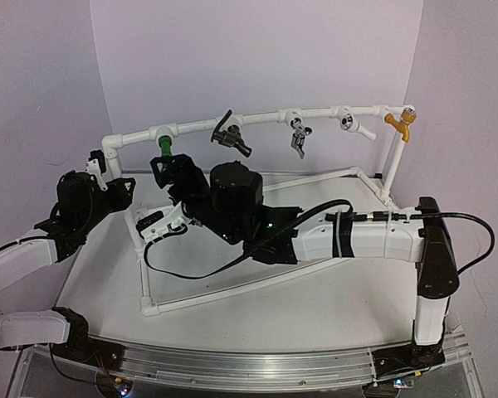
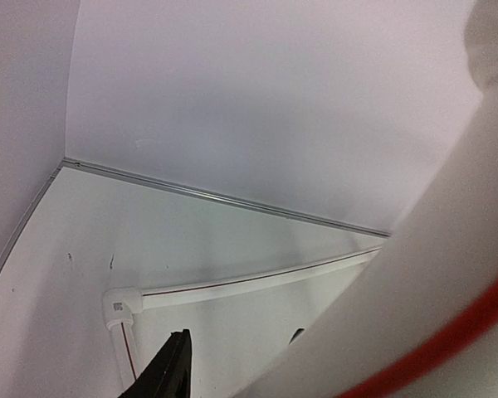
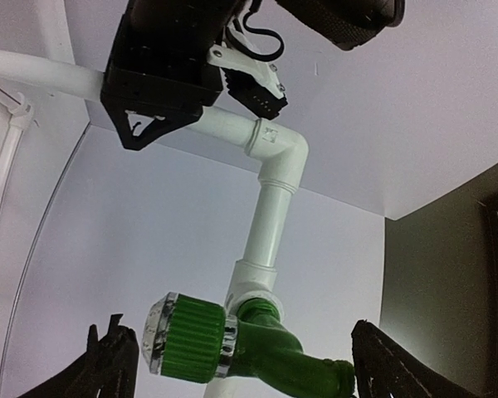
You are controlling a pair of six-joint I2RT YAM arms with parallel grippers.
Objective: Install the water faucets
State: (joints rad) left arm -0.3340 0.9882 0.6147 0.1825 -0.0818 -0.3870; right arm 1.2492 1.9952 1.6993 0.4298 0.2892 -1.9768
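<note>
The bright green faucet [image 1: 163,143] hangs screwed into a fitting at the left of the white pipe rail [image 1: 257,118]. The dark lever faucet [image 1: 231,135] hangs from the rail to its right. My right gripper [image 1: 169,168] sits just below the green faucet. In the right wrist view the green faucet [image 3: 232,352] lies between the open fingers [image 3: 108,365] without touching them. My left gripper [image 1: 108,172] is at the rail's left elbow, beside the pipe [image 3: 232,124]. The left wrist view shows one finger [image 2: 170,365] and a blurred pipe [image 2: 432,274].
Further right on the rail hang a grey-silver tap [image 1: 299,137], a white tap [image 1: 355,124] and an orange-yellow tap [image 1: 401,124]. The frame's floor pipes [image 1: 232,294] lie on the white table. Purple walls close the back and sides. A black cable [image 1: 191,274] loops under the right arm.
</note>
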